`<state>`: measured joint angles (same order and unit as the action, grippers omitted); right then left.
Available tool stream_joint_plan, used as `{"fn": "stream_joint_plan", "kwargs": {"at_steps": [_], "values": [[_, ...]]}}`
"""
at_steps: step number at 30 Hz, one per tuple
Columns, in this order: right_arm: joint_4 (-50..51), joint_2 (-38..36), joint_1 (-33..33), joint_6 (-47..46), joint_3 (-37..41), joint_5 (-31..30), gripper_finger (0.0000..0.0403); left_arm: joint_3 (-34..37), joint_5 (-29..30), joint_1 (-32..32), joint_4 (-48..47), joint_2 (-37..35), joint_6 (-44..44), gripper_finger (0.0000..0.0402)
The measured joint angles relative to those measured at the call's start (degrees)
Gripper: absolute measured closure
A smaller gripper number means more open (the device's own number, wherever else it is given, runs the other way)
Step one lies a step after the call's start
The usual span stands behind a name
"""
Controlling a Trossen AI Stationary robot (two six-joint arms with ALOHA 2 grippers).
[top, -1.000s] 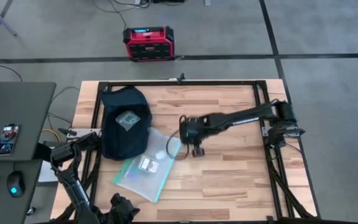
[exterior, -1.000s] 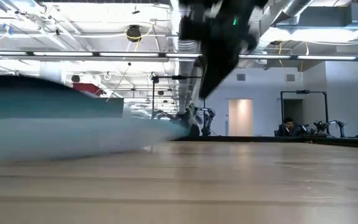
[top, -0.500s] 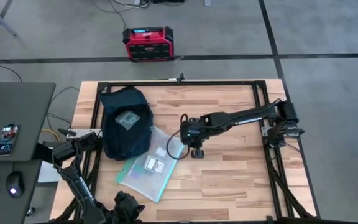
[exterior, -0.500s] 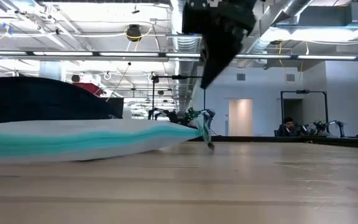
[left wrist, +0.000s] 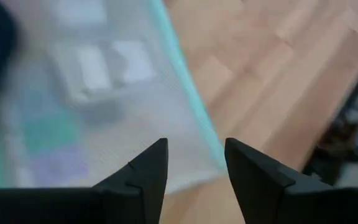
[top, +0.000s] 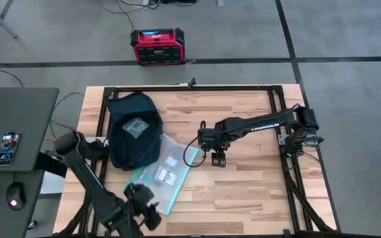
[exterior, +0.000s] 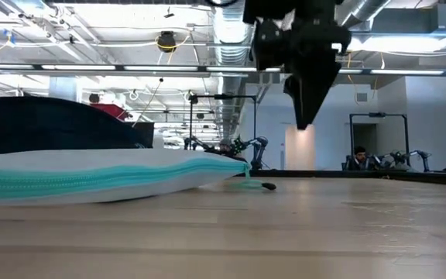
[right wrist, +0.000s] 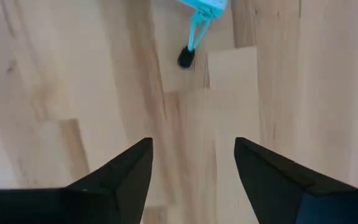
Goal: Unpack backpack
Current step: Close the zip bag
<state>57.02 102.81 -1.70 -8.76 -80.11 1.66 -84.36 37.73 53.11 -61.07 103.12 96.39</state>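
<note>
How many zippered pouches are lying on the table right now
1. A clear pouch with teal zipper lies flat on the table beside the backpack, partly against it. More may be hidden inside the backpack.

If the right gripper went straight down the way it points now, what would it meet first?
Probably bare table: the open right gripper hangs over wood, with the pouch's teal zipper pull lying just ahead of it.

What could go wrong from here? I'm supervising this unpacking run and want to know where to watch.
1. The clear zip pouch lies partly against the backpack; a further pull might drag the bag along.
2. The right gripper hangs open above the table, beside the pouch's teal pull cord; a regrasp could miss so thin a target.
3. The left gripper, open, hovers over the pouch's near edge; both arms converging there could collide.
</note>
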Motion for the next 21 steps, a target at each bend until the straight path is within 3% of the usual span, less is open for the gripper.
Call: {"fn": "stream_joint_plan", "kwargs": {"at_steps": [2, 5, 7, 9, 14, 17, 21], "values": [[-4.56, -0.03, 2.2, 0.55, 2.84, 2.44, 0.0183, 0.05, 0.08, -0.26, -4.38, -1.55, 0.86, 0.0254], [-14.63, -0.01, 8.01, 0.21, 7.09, 13.25, 0.0187, 1.43, 0.1, -0.23, -7.89, -3.24, 1.66, 0.0257], [-22.64, 0.52, 12.11, -3.03, 8.89, 21.82, 0.0189, 3.82, -0.08, -0.14, -7.29, -4.21, 1.74, 0.026], [-27.94, 0.75, 15.8, -6.79, 9.91, 26.6, 0.019, 7.0, -1.87, -0.16, -3.87, -5.14, 0.71, 0.0262], [-36.44, 1.71, 21.62, -15.56, 9.9, 29.1, 0.019, 17.0, -6.57, 0.3, 11.67, -6.04, -7.27, 0.0263], [-43.22, 4.36, 21.22, -20.08, 9.44, 30.46, 0.019, 21.63, -8.53, 0.39, 20.01, -6.02, -14.44, 0.0263], [-46.38, 10.84, 18.46, -23.34, 6.77, 31.79, 0.019, 26.08, -9.8, -0.05, 24.03, -5.49, -20.66, 0.0263]]}}
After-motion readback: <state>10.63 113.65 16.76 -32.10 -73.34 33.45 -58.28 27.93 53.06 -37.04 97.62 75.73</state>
